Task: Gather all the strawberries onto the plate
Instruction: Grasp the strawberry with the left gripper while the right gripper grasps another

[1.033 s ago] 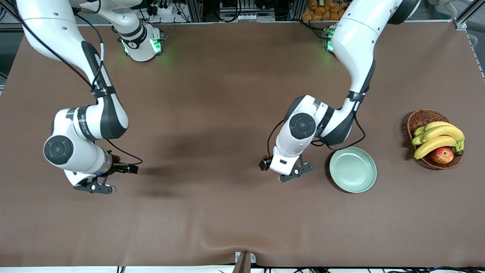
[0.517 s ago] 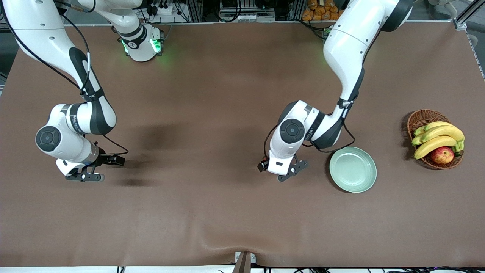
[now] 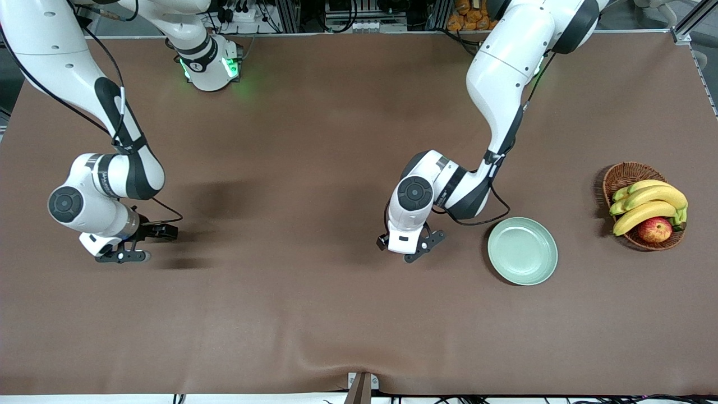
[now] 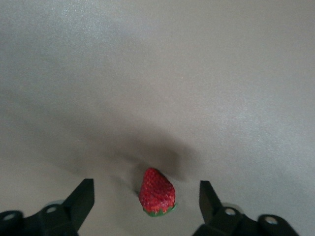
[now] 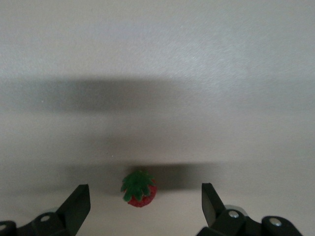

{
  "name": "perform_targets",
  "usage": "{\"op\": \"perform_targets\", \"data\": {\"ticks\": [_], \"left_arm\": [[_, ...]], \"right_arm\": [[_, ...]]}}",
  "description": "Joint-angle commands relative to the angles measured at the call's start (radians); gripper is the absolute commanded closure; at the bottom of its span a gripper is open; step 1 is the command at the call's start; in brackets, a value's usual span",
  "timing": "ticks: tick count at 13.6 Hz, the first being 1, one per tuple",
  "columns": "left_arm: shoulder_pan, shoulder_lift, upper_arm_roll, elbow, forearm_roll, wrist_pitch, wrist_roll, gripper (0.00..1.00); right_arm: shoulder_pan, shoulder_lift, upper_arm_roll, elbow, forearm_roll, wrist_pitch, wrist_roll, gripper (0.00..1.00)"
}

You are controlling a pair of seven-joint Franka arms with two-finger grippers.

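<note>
I am two arms over a brown table, each low over its own small red berry. My left gripper has its jaws spread, a strawberry lying on the cloth between them, near the plate, which sits empty. My right gripper is over the right arm's end of the table, also spread wide around a berry with a green cap. Neither berry is touched yet. Risks, as I judge them: a fingertip may nudge a berry so it rolls out, or squeezing too hard may crush it
</note>
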Motion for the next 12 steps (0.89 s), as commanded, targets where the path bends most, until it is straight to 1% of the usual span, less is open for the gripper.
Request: {"op": "perform_targets", "data": {"ticks": [1, 2, 4, 5, 6, 7, 8, 9, 10, 11, 12], "left_arm": [[-0.011, 0.028, 0.009, 0.026, 0.023, 0.031, -0.030, 0.21], [-0.011, 0.028, 0.007, 0.026, 0.022, 0.031, -0.030, 0.30], [-0.011, 0.028, 0.007, 0.026, 0.018, 0.031, -0.028, 0.57], [-0.009, 0.034, 0.007, 0.027, 0.017, 0.031, -0.027, 0.75], [-0.009, 0.041, 0.007, 0.029, 0.017, 0.035, -0.016, 0.98], [-0.009, 0.046, 0.007, 0.030, 0.018, 0.049, -0.012, 1.00], [-0.003, 0.044, 0.007, 0.030, 0.020, 0.052, 0.001, 1.00], [0.006, 0.029, 0.007, 0.032, 0.022, 0.052, 0.021, 1.00], [0.020, 0.002, 0.007, 0.030, 0.022, 0.048, 0.040, 1.00], [0.046, -0.023, 0.007, 0.030, 0.028, 0.043, 0.056, 1.00], [0.074, -0.050, 0.001, 0.027, 0.029, 0.019, 0.079, 1.00]], "right_arm": [[-0.017, 0.015, 0.016, -0.018, -0.005, 0.020, -0.011, 0.00], [-0.017, 0.024, 0.016, -0.018, -0.005, 0.020, -0.012, 0.00], [-0.014, 0.032, 0.016, -0.016, -0.005, 0.020, -0.012, 0.00], [-0.016, 0.038, 0.016, -0.015, -0.005, 0.020, -0.012, 0.00], [-0.016, 0.038, 0.016, -0.014, -0.005, 0.023, -0.012, 0.00], [-0.016, 0.039, 0.016, -0.014, -0.005, 0.026, -0.012, 0.00], [-0.014, 0.039, 0.016, -0.014, -0.005, 0.024, -0.012, 0.03], [-0.013, 0.039, 0.016, -0.013, -0.004, 0.024, -0.012, 0.42], [-0.014, 0.039, 0.018, -0.011, -0.003, 0.024, -0.014, 0.74], [-0.014, 0.039, 0.018, -0.013, -0.003, 0.024, -0.031, 0.98], [-0.016, 0.039, 0.018, -0.011, -0.003, 0.024, -0.060, 1.00]]}}
